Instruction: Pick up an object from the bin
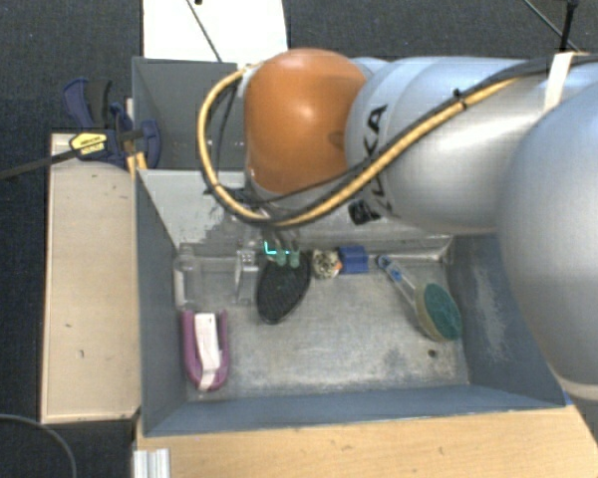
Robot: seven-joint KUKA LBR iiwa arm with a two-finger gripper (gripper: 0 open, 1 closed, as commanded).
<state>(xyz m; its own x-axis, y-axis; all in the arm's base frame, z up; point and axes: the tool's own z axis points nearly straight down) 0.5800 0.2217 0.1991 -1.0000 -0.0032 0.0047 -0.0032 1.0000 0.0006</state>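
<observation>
You see the big silver arm [478,157] first. It comes in from the right and hangs over much of the grey bin [309,406]. On the end of the arm sits a round orange cover [299,118], and a yellow and black cable [219,157] loops round it.

Under the cover, the pincer [277,257] points down near the back wall of the bin. It has a small blue-green light on it. You cannot tell if the pincer is wide or narrow, because the cover is in the way.

Right below the pincer lies a black oval thing [281,295], about in the middle of the bin. Its top end is at the pincer, but you cannot tell if they touch.

To its left, a clear plastic piece [214,272] lies by the back wall. On the right lies a brush with a round green head [441,312], well apart from the pincer. In the front left corner lies a purple and white thing [204,352]. Near the pincer, by the back wall, sit a small blue thing [353,260] and a tiny round thing [325,263].
</observation>
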